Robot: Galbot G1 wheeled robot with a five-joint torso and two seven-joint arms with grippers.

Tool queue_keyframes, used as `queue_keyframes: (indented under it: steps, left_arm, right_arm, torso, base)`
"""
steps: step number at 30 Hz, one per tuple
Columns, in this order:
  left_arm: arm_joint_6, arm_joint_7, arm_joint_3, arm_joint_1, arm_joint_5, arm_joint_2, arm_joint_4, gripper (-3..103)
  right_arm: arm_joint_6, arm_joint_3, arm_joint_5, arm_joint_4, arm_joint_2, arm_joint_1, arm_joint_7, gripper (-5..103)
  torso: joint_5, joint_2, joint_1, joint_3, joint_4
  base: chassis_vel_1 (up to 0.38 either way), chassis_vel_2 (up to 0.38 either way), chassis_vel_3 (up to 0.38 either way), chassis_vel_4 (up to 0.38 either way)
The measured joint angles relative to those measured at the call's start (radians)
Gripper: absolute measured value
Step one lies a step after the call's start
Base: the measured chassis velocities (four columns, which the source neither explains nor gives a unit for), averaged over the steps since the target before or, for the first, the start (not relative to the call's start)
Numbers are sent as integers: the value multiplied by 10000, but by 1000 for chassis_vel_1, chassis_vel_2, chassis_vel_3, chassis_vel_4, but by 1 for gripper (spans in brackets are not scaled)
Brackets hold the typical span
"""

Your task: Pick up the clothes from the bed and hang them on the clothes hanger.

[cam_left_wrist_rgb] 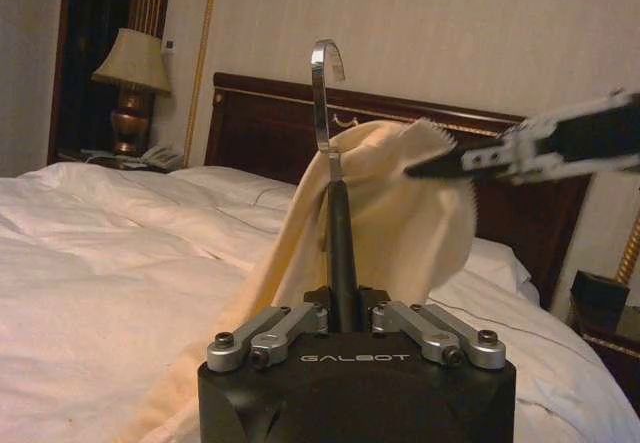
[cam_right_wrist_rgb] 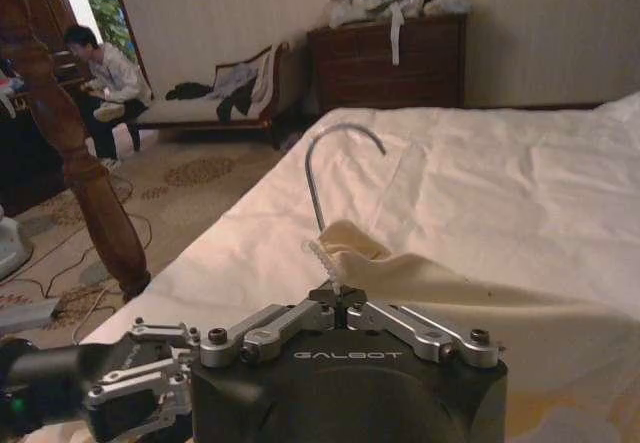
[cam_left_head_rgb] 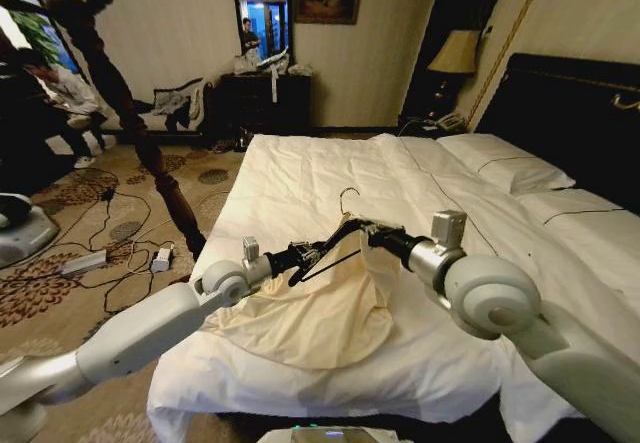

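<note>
Gripping the hanger (cam_left_head_rgb: 322,254), the left gripper (cam_left_head_rgb: 312,254) sits over the near part of the bed (cam_left_head_rgb: 300,173), fingers pinched tight on the black arm partway down from the wire hook, as the left wrist view shows w/ the hook standing up beyond the jaws. Hanger's dark arm slants down toward the left arm. Shirt (cam_left_head_rgb: 320,308) hangs off the hanger, lower half spread wrinkled on the duvet near the foot edge. Right gripper (cam_left_head_rgb: 372,231) meets it from the right at the collar by the hook, fingers closed narrow on a fold of cream cloth. Pillows (cam_left_head_rgb: 505,158) lie further right by the headboard.
</note>
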Motion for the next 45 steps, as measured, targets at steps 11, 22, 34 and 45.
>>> queue_keyframes:
  steps: [11,22,34,45]
  left_arm:
    - [-94,-384,-871,782,-248,97,-217,13]
    - [-151,-305,-1407,1040,-296,219,-399,13]
    - [-158,-124,-1648,1230,-323,450,-781,13]
    - [-166,33,-1633,1394,-126,447,-848,13]
  right_arm:
    - [-297,-385,140,352,101,-297,-570,27]
    - [-380,399,-3096,-28,-690,-1467,-1525,65]
    - [722,-107,-10004,-1707,-1023,-1562,-4374,100]
    - [934,-1126,-11230,-2242,-780,-986,-5238,100]
  torso:
    - [-1,0,1,0,0]
    - [0,0,0,0,4]
    - [0,0,0,0,4]
    - [0,0,0,1,2]
  base:
    - [0,0,0,0]
    - [0,0,0,0]
    - [0,0,0,0]
    - [0,0,0,0]
